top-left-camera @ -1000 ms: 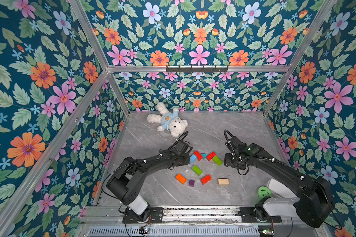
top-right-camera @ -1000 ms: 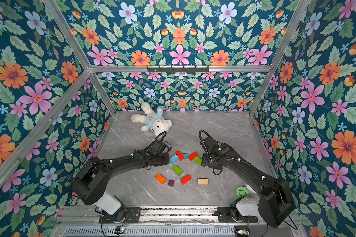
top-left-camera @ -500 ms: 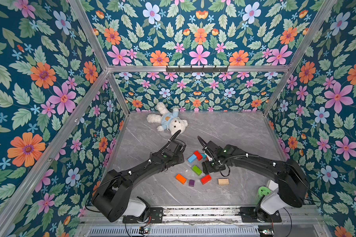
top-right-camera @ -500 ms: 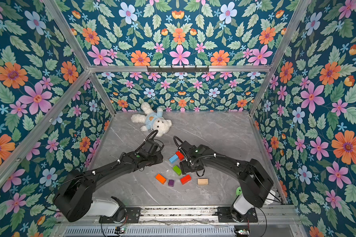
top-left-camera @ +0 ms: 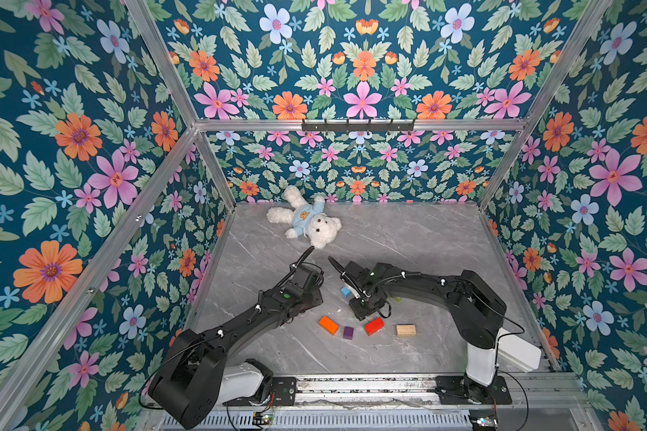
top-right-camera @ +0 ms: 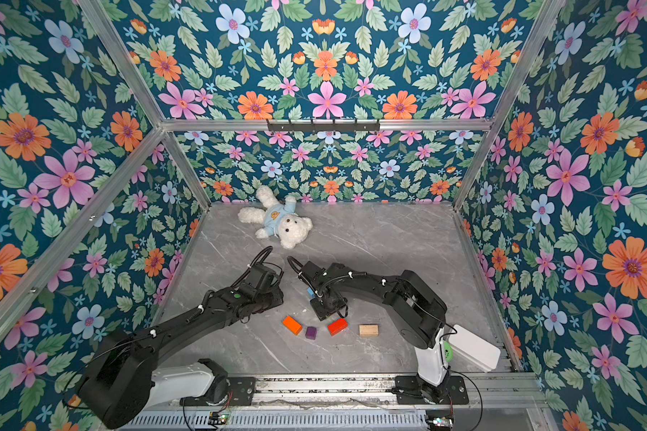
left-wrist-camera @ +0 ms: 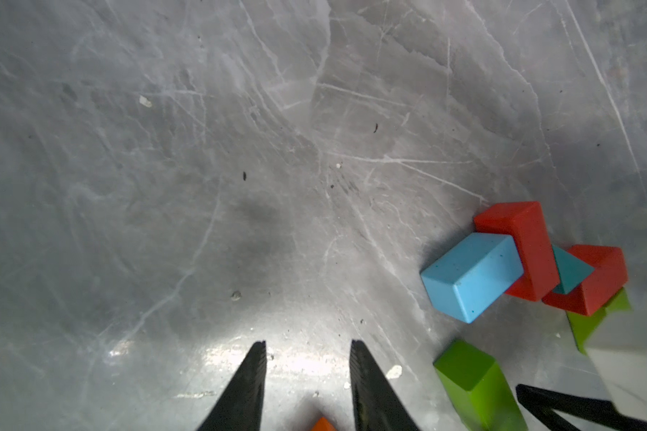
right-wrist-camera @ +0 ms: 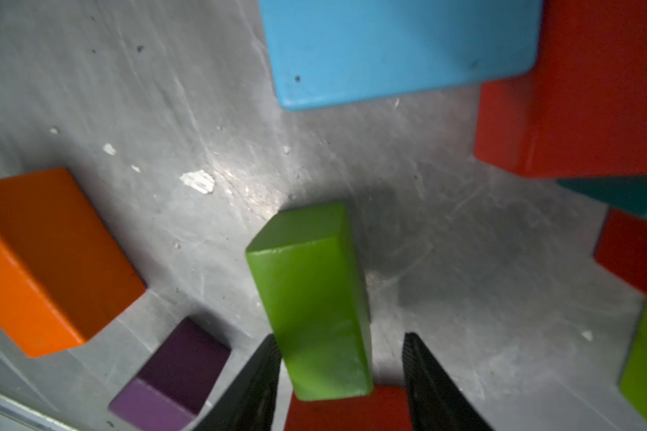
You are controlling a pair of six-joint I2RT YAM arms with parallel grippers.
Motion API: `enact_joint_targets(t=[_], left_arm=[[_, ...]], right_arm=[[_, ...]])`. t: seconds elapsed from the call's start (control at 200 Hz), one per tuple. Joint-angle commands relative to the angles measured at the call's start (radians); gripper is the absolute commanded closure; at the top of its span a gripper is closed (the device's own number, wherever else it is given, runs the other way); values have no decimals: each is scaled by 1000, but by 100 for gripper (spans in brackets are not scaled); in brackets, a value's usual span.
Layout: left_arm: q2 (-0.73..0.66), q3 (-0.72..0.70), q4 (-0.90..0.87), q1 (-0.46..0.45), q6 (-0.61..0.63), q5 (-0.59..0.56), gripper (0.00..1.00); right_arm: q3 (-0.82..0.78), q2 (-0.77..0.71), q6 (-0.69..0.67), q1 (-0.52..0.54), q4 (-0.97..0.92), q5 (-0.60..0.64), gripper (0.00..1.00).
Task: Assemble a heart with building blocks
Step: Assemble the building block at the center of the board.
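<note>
Right arm (top-left-camera: 426,283) has swung in from the side and now hangs over the heart (left-wrist-camera: 531,250), which is just a half-built top cluster between the two arms. Left arm (top-left-camera: 240,324) has let go of the blue brick (left-wrist-camera: 471,276) and backed off; the left gripper (left-wrist-camera: 308,341) is slightly apart and empty. Right gripper (right-wrist-camera: 340,336) is partly open around a green brick (right-wrist-camera: 310,298), one finger against it and a gap at the other, so it isn't clamped yet. That's probably the next side piece. The purple cube (top-left-camera: 348,332) lies loose nearby.
</note>
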Motion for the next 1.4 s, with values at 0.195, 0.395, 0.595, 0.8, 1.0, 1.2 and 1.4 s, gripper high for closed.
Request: enact_joint_targets(t=[0.195,0.395,0.595,0.8,1.0,1.2,1.4], left_arm=[[-2,-2,-2,7,0,-20,62],[-7,-9,0,11,8,-25,62],[-7,-16,3,16,11,-26,63],[-9,-18,3,19,17,-30,63],[-9,-19,2,22,23,-31,63],[-10,-23,3,26,27,-30,64],[-13,-31,8,27,26,-30,64]], right_arm=[[47,37,-37,-12,-10,46,66],[71,65,-58,-22,-13,33,68],[84,86,-83,-24,-10,16,70],[105,104,-89,-28,-10,17,70],[117,126,-91,-31,-5,15,70],[127,143,-88,-33,-5,15,69],[133,141,-83,-34,0,18,68]])
